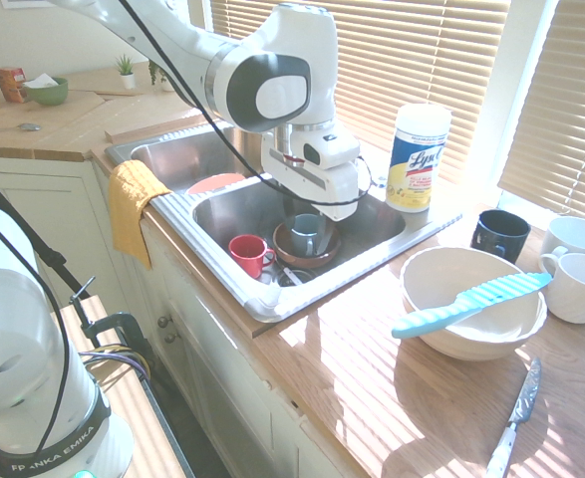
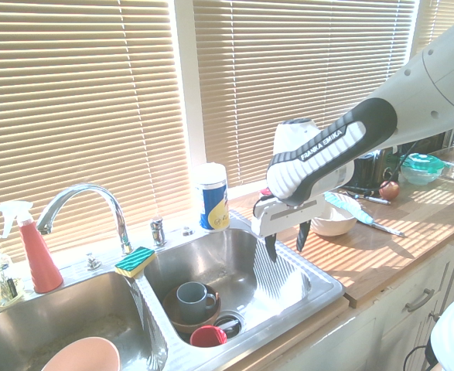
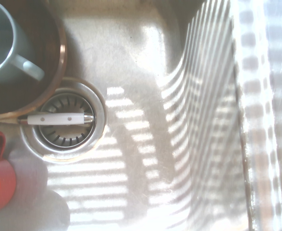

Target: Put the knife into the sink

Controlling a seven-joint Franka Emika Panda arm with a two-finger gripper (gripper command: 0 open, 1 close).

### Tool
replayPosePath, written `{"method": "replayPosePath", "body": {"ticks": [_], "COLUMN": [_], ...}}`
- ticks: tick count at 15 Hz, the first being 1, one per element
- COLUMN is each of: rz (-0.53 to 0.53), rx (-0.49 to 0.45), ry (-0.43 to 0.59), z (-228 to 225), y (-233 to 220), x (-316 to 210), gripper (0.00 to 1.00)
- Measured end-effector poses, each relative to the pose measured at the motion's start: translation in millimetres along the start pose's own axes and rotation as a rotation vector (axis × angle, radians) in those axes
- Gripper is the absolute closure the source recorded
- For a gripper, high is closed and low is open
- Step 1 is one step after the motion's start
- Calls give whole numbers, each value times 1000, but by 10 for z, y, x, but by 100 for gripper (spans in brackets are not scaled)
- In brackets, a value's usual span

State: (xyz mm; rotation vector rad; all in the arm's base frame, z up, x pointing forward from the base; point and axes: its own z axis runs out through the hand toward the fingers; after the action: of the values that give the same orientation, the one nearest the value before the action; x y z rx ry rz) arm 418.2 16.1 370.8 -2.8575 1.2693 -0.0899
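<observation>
Knife: turquoise knife (image 1: 471, 304) lay across rim of white bowl (image 1: 471, 334) on worktop (image 1: 372, 398), lower right of first ext. view; not in sink, untouched.
Gripper: gripper (image 2: 287, 243) hung w/ jaws apart & empty, pointing down over right basin, well apart from knife.
Sink: sink (image 1: 272, 299) held red cup (image 1: 249, 253), grey mug (image 1: 307, 234) in brown bowl (image 1: 307, 257).
Progress: nothing done yet, by my read.
Left: reach knife, grasp, carry to basin, let go.

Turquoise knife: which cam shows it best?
First exterior view: the knife lies full-length across the white bowl, unobstructed. Second exterior view shows it small and distant, partly behind the arm. Wrist view misses it, showing only the sink and the things in it.
</observation>
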Motion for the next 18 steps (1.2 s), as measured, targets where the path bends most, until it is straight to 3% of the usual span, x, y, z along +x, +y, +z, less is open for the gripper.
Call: {"method": "replayPosePath", "body": {"ticks": [4,7,11,18], "rz": [4,34,94,125], "rx": [7,33,67,-16], "ry": [10,55,92,31], "z": [-126,-635,-1327,-1098], "y": [-32,16,484,1243], "x": [65,366,960,1736], "gripper": [0,0,0,0]}}
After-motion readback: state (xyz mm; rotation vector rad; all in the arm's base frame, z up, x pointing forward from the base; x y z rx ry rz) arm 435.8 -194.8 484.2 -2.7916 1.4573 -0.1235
